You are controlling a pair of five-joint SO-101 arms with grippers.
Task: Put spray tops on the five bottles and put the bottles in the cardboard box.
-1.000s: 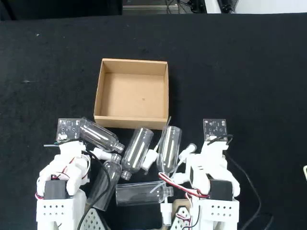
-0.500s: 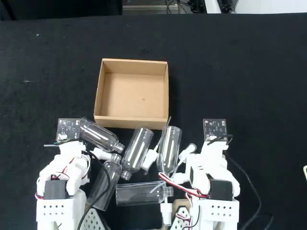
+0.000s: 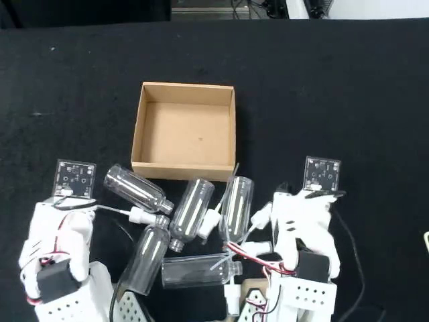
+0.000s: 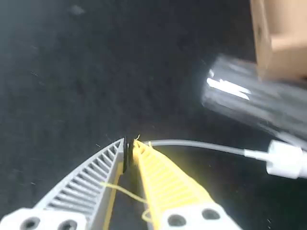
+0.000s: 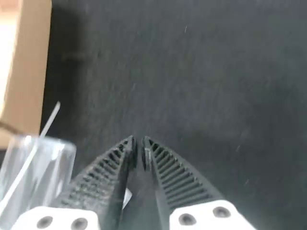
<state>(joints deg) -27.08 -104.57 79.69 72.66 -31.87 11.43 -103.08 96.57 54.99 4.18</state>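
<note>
Swinging outward, both arms stand wider apart than a second ago. The left arm (image 3: 57,248) has shifted toward the left edge of the desk (image 3: 348,100), and the right arm (image 3: 301,228) has shifted a little toward the right edge. The heap between them now lies uncovered.

Nothing in the heap has moved. The five bottles (image 3: 192,208) lie on their sides near the desk's front edge, just in front of the box (image 3: 184,131). The box sits mid-desk with nothing in it. Loose spray tops lie among the bottles, and no bottle looks capped, so I judge the task is barely begun.

The left gripper (image 4: 128,143) has its fingers pressed together at the tips. The thin tube of one spray top (image 4: 285,158) ends just beside its yellow finger. That top lies where it lay before, so I take the tube as not pinched, though the contact is too close to be sure. The right gripper (image 5: 139,142) is all but closed, with only a sliver between the tips, and it holds nothing. It hangs over bare desk beside a bottle's closed base (image 5: 33,163).

Either gripper must spread before it can take a top.
</note>
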